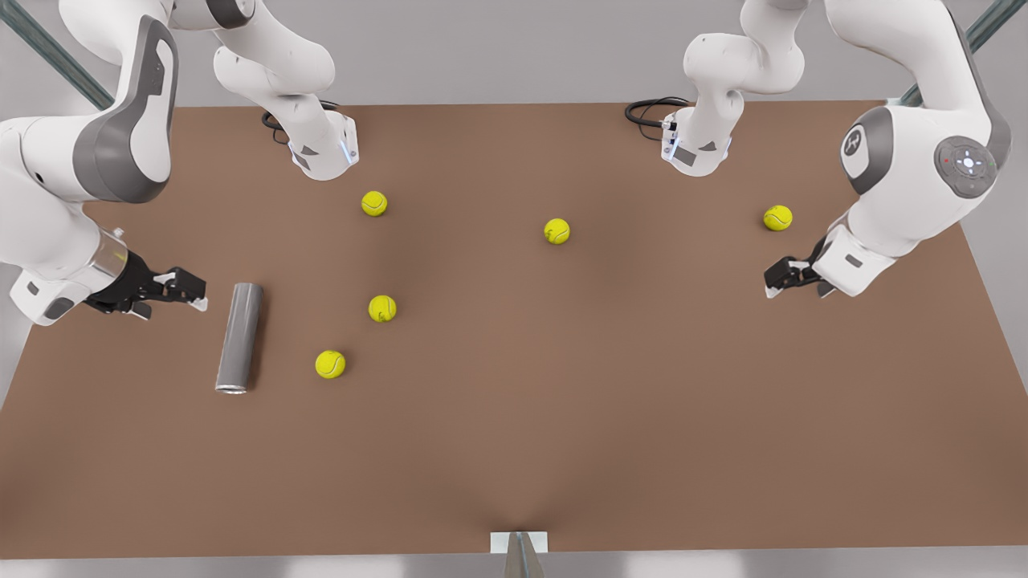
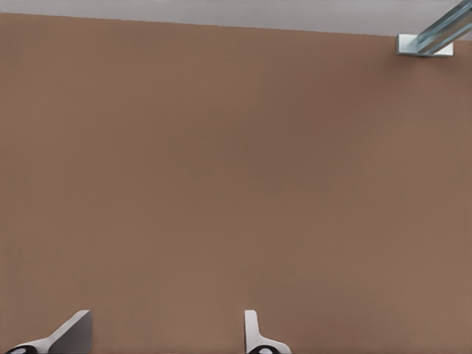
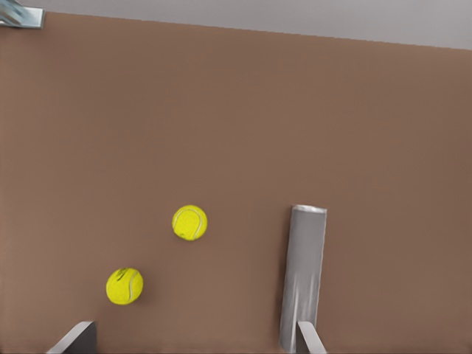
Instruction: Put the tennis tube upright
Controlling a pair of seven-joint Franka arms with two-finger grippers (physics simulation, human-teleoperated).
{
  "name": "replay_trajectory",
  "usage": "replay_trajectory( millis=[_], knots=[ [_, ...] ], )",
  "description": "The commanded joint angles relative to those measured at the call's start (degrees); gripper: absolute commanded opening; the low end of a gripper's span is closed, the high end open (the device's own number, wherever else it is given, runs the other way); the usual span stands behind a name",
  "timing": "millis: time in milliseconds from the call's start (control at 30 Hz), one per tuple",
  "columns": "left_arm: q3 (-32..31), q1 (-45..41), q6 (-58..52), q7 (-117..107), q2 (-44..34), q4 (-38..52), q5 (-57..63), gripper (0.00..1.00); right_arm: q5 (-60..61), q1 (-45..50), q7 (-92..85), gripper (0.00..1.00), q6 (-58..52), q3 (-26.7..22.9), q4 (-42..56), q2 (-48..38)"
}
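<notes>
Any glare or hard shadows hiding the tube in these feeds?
Front view: soft, even light; the tennis tube lies flat with a faint shadow, its silvery rim bright but readable; right gripper beside it. Right wrist view: streaky sheen along the tube, no washout. Left wrist view: flat, shadowless brown table; left gripper waits.

a broad brown matte table spans the scene under soft, even light, with faint shading near its middle. pale grey floor shows beyond its far edge. slanted metal struts stand at the far corners, and a small metal bracket sits at the near edge.
</notes>
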Motion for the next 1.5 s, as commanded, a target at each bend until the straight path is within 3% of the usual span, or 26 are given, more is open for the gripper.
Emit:
replay_trajectory(
  millis=[0, 67, 233, 333, 533, 900, 1067, 1467],
  knots=[
    [0.0, -0.9, 0.7, 0.1, 0.3, 0.0, -0.1, 1.00, 0.0, -0.2, -2.6, 1.00, -0.9, 0.0, -0.1, 0.0],
    [0.0, -0.9, 0.7, 0.1, 0.6, 0.1, -0.1, 1.00, 0.1, -0.1, -2.3, 1.00, 0.3, 0.0, -3.1, 2.4],
    [0.0, -0.9, 0.8, 0.2, 0.7, 0.0, 0.0, 1.00, -1.2, -5.3, 0.5, 1.00, 23.0, 0.1, -25.3, 5.4],
    [0.0, -0.9, 0.8, 0.1, 1.1, 0.0, 0.0, 1.00, -5.1, -6.3, 13.9, 1.00, 24.7, 0.0, -25.5, 7.0],
    [0.0, -0.9, 0.8, 0.2, 1.5, 0.0, 0.0, 1.00, -5.3, -6.8, 16.3, 1.00, 34.4, -0.4, -24.8, 13.7],
    [-0.1, -0.9, 0.7, 0.4, 2.5, -0.3, 0.0, 1.00, -5.2, -7.7, 12.7, 1.00, 34.0, -1.2, -26.4, 17.9],
    [0.0, -0.9, 0.7, 0.4, 2.7, -0.9, 0.0, 1.00, -5.1, -7.6, 9.3, 1.00, 33.2, -1.1, -31.1, 17.0],
    [0.0, -0.9, 0.5, 0.2, 3.7, -1.2, -0.1, 1.00, -5.1, -9.3, -1.7, 1.00, 32.0, -1.1, -32.2, 17.2]
  ],
)
